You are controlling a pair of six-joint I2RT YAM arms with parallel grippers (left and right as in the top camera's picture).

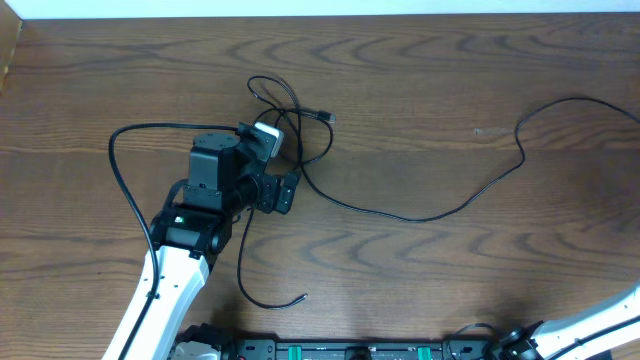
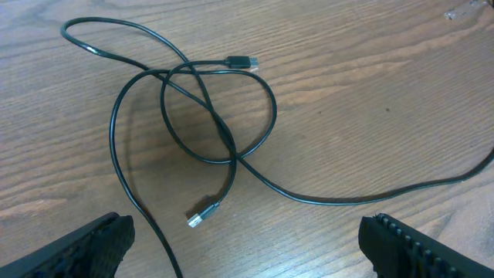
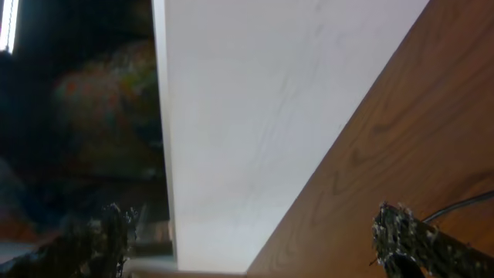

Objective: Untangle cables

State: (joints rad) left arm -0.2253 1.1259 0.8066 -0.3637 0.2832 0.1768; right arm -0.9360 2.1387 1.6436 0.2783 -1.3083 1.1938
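One tangle of black cables (image 2: pixel 234 160) (two plug tips (image 2: pixel 241 61)) — wooden table (image 2: pixel 370 93)

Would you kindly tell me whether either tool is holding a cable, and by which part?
Nothing is held. The left tool stands open, not touching the cables, which lie on the table; the right tool is open and empty.

White arm (image 1: pixel 158 285), black ridged left gripper (image 2: pixel 245 243)
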